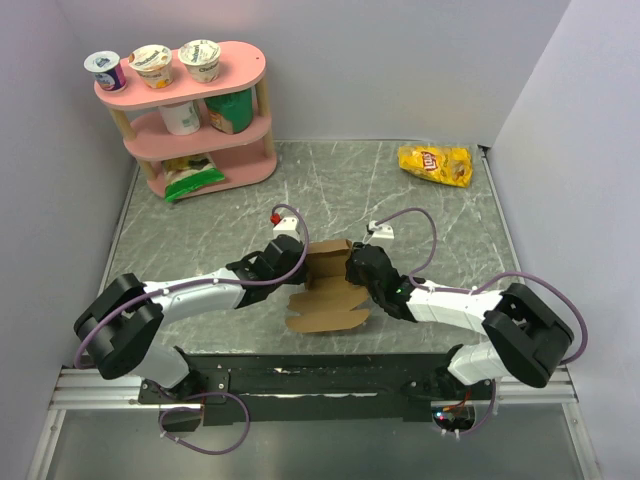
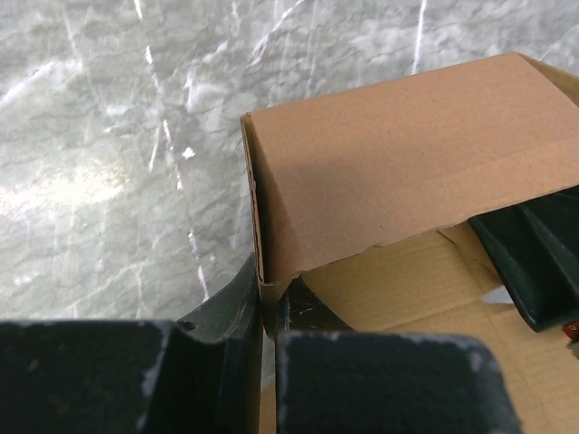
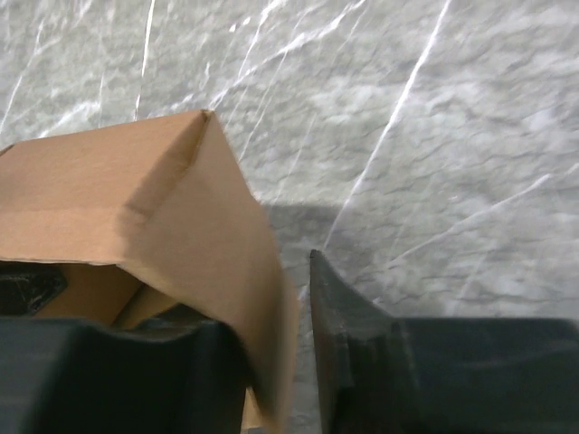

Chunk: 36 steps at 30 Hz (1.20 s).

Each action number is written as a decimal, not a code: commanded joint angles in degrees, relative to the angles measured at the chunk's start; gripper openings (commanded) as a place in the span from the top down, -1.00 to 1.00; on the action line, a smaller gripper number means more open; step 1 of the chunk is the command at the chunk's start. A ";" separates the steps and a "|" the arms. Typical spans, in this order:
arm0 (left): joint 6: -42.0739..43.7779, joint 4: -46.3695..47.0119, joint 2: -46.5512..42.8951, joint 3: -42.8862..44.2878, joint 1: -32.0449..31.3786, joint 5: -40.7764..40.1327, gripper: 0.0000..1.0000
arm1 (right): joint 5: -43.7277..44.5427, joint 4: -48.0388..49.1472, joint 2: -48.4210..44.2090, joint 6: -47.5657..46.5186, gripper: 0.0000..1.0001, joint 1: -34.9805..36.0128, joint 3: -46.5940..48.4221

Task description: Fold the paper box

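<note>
Your left jaws are clamped on one wall of the paper box (image 1: 326, 268); your right jaws stand apart around the opposite wall; the box sits mid-counter (image 1: 200, 235), partly folded, between both arms.

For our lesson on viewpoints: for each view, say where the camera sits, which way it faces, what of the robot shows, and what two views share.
Top external: above and behind the arms, facing down on the table; both arms show, left gripper and right gripper at the paper box.
Left wrist: on that wrist, facing along its fingers, which pinch a box wall.
Right wrist: on that wrist, facing along its fingers, a box wall between them.
Shared: both wrist views show the box and table.
</note>
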 commanded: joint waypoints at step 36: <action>0.49 -8.99 8.32 4.63 -0.75 -6.90 0.92 | 16.63 1.60 -8.30 -13.41 -0.49 5.13 1.16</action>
